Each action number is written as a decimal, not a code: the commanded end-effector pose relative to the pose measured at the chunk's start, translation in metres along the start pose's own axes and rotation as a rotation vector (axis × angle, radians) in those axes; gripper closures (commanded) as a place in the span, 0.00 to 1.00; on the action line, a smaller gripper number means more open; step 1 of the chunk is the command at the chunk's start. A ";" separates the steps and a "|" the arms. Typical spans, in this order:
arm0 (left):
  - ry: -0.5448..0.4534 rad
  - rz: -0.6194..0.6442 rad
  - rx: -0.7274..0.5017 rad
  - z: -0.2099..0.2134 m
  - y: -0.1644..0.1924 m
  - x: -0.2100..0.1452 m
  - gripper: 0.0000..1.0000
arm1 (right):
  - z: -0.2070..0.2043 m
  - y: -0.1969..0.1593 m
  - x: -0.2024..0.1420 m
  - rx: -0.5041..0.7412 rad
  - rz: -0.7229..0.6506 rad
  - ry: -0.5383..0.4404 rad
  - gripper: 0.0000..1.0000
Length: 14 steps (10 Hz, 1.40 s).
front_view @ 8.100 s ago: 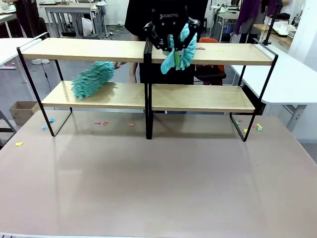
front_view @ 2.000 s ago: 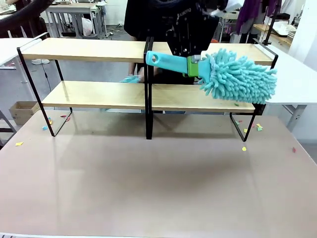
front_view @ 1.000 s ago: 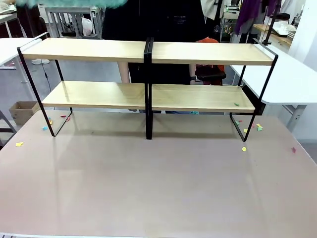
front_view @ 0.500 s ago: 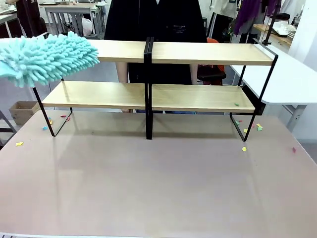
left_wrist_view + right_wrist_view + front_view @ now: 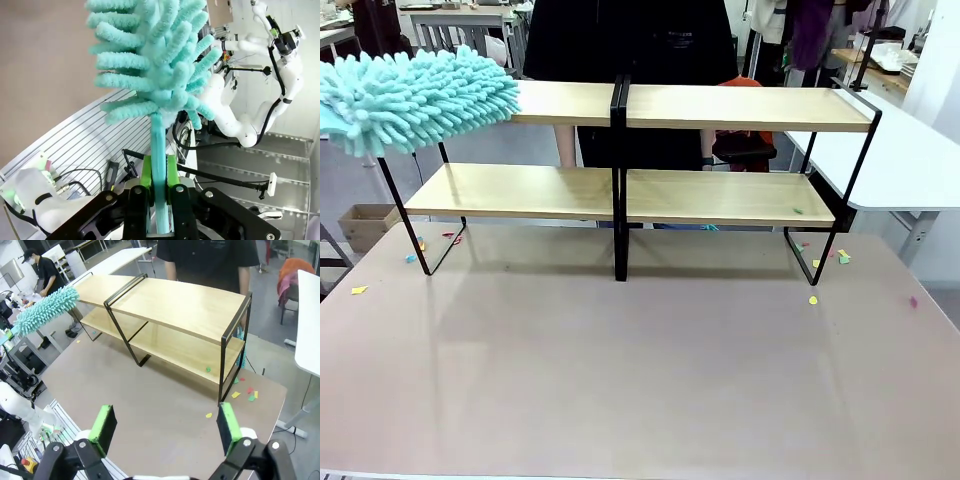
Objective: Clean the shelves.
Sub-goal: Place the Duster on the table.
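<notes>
Biggest risk imo: our duster (image 5: 415,95) hangs right by the top-left corner of the shelves (image 5: 620,105), so a sloppy swing could snag the black frame or nudge the rack. Left gripper (image 5: 159,192) is clamped tight on the duster handle; right gripper (image 5: 165,427) is spread wide, holding nothing. Shelves sit at the table's far edge w/ the long axis running left-right, open side facing us (one green scrap (image 5: 797,210) on the lower right board).
</notes>
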State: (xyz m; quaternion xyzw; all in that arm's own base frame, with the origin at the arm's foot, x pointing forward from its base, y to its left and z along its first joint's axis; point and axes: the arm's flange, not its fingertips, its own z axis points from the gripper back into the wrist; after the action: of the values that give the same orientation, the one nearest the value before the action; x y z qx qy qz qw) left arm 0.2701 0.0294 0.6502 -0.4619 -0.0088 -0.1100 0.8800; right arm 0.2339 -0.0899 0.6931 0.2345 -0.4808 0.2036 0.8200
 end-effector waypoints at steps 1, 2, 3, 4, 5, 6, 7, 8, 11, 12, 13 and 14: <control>0.011 -0.004 0.000 0.001 -0.002 -0.001 0.87 | 0.000 0.001 -0.001 -0.001 0.011 -0.001 0.00; 0.011 -0.004 0.000 0.001 -0.002 -0.001 0.87 | 0.000 0.001 -0.001 -0.001 0.011 -0.001 0.00; 0.011 -0.004 0.000 0.001 -0.002 -0.001 0.87 | 0.000 0.001 -0.001 -0.001 0.011 -0.001 0.00; 0.011 -0.004 0.000 0.001 -0.002 -0.001 0.87 | 0.000 0.001 -0.001 -0.001 0.011 -0.001 0.00; 0.011 -0.004 0.000 0.001 -0.002 -0.001 0.87 | 0.000 0.001 -0.001 -0.001 0.011 -0.001 0.00; 0.011 -0.004 0.000 0.001 -0.002 -0.001 0.87 | 0.000 0.001 -0.001 -0.001 0.011 -0.001 0.00; 0.011 -0.004 0.000 0.001 -0.002 -0.001 0.87 | 0.000 0.001 -0.001 -0.001 0.011 -0.001 0.00; 0.011 -0.004 0.000 0.001 -0.002 -0.001 0.87 | 0.000 0.001 -0.001 -0.001 0.011 -0.001 0.00; 0.195 -0.127 0.009 0.007 0.036 -0.044 0.87 | -0.023 0.000 -0.014 0.088 -0.118 0.071 0.00; 0.286 -0.167 -0.045 0.007 0.056 -0.064 0.87 | -0.053 0.000 -0.040 0.181 -0.314 0.106 0.00; 0.383 -0.231 -0.089 0.003 0.075 -0.085 0.87 | -0.073 0.003 -0.062 0.130 -0.416 0.194 0.00; 0.471 -0.274 -0.150 -0.009 0.084 -0.083 0.87 | -0.090 0.007 -0.081 0.113 -0.535 0.243 0.00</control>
State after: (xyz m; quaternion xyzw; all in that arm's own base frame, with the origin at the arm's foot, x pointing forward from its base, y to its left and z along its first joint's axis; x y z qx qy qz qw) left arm 0.2081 0.0765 0.5718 -0.4727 0.1128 -0.2859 0.8259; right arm 0.2594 -0.0516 0.5945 0.3691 -0.3225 0.1028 0.8656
